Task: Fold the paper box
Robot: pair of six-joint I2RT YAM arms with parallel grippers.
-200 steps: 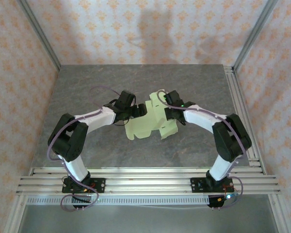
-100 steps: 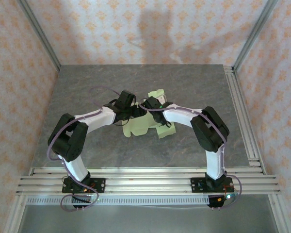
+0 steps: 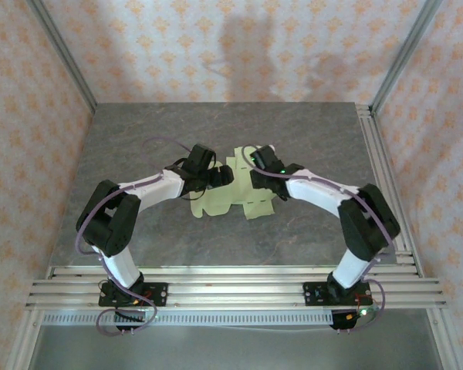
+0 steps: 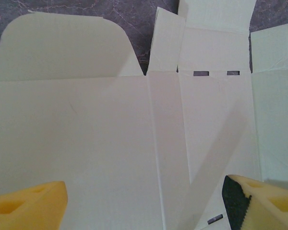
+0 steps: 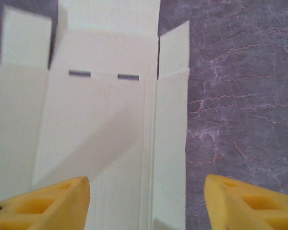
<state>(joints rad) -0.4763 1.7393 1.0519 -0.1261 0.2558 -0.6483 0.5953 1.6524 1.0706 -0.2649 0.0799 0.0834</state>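
Since a second ago my right arm has swung in toward the middle and back out a little, its clenched jaws have come apart, and the raised right side of the card has dropped flatter onto the table (image 3: 139, 139). On the left, my left gripper (image 3: 220, 176) sits over the sheet's left half, spread wide and grasping nothing. From its wrist camera my left gripper (image 4: 144, 206) shows one yellow finger at each lower corner, the right one faced with a black toothed pad (image 4: 235, 201); whether they press on the card I cannot tell. The paper box (image 3: 231, 196) lies beneath my two grippers as an unfolded die-cut sheet of thin, matte, pale yellow-green card. Seen from the left wrist, the paper box (image 4: 86, 134) has straight scored creases dividing it into panels, a big rounded flap (image 4: 62, 43) at upper left, square tabs along the top, and two small slots (image 4: 201, 73) cut near a crease. On the right, my right gripper (image 3: 256, 168) hangs over the sheet's far right part, released. Its wrist view puts my right gripper (image 5: 146, 203) astride the paper box (image 5: 101, 124), above a narrow side strip (image 5: 173, 120). Beyond that edge the table (image 5: 240, 96) is grey, veined like marble.
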